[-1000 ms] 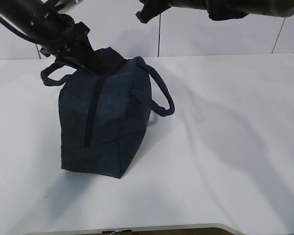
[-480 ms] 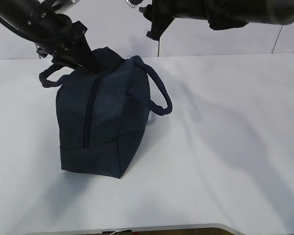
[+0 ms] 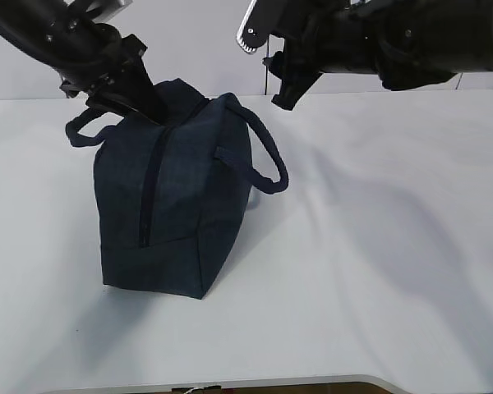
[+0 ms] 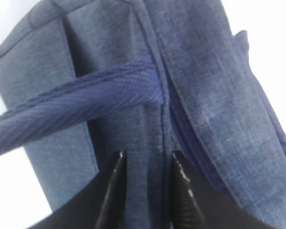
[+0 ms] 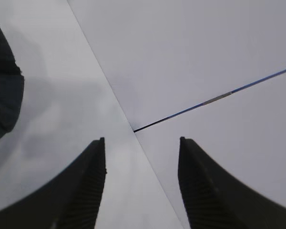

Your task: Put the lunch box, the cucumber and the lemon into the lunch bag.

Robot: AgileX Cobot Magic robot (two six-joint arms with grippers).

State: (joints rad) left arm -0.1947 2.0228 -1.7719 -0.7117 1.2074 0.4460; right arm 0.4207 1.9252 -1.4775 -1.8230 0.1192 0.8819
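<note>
Bag (image 3: 177, 193) stands upright on the white table (image 3: 378, 271), left of centre in the exterior view, zipper (image 3: 150, 185) running along the top ridge and down the near end. Zipper looks closed; no lining visible. 2 loop handles: one (image 3: 259, 152) hangs off the bag's 3 o'clock side, the other (image 3: 86, 130) sticks out at about 10 o'clock.

Left gripper (image 3: 140, 103) is down on the bag's far top end, about 11 o'clock from bag centre. Left wrist view: its 2 jaws stand narrowly apart with a fold of bag fabric (image 4: 148, 162) between them, just beside the zipper seam and right below a handle strap (image 4: 86, 102). Reads as a pinch on the fabric; contact looks firm and the tips are well inside the frame.

Right gripper (image 3: 281, 82) hangs in the air at about 1 o'clock from the bag, above the table's back edge, clear of the bag. Right wrist view: jaws spread, nothing between them, only table and the wall (image 5: 205, 57) behind; a sliver of bag at 9 o'clock in that frame.

Box, cucumber, lemon: not visible in any view.
</note>
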